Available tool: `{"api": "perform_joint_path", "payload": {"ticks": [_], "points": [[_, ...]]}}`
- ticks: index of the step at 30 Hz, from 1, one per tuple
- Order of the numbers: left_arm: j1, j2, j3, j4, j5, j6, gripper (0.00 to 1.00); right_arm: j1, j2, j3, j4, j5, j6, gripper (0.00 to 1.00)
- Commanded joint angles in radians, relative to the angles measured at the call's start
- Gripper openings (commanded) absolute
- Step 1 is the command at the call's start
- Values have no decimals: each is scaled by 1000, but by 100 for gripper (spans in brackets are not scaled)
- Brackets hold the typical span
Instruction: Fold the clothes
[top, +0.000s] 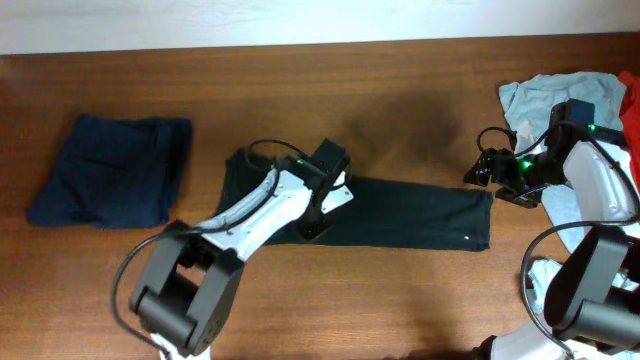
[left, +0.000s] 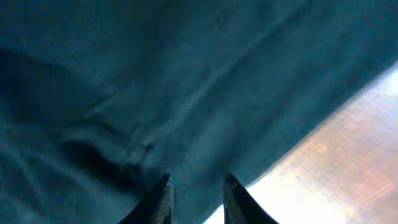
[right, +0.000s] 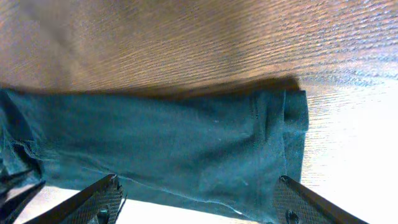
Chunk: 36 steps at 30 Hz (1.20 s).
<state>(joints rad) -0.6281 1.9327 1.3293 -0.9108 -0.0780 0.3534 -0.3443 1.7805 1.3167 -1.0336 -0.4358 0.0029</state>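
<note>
Brown wood-grain table (top: 400, 90), pale strip (top: 300, 20) beyond — dark shirt (top: 420, 215) spread

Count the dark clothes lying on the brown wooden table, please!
2. A folded dark-navy cloth garment lies at the far left; a long black cloth garment lies in the middle. The light-blue and red heap at right may hide more.
</note>
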Motion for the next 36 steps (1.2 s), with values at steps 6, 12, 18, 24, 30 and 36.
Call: {"api": "perform_joint_path", "payload": {"ticks": [6, 12, 18, 24, 30, 36], "points": [[24, 33, -10, -2, -208, -36, 28, 6, 1, 15, -3, 2, -3, 83], [96, 33, -10, 14, -327, -121, 27, 6, 1, 15, -7, 2, -3, 83], [137, 27, 5, -18, -343, -181, 15, 6, 1, 15, -7, 2, -3, 83], [73, 22, 49, -85, -306, -181, 21, 6, 1, 15, -6, 3, -3, 83], [29, 22, 49, -89, -179, -218, 26, 6, 1, 15, -6, 29, -3, 83], [64, 18, 72, -113, -179, -352, 26, -12, 8, 15, 13, 228, 89, 88]]}}
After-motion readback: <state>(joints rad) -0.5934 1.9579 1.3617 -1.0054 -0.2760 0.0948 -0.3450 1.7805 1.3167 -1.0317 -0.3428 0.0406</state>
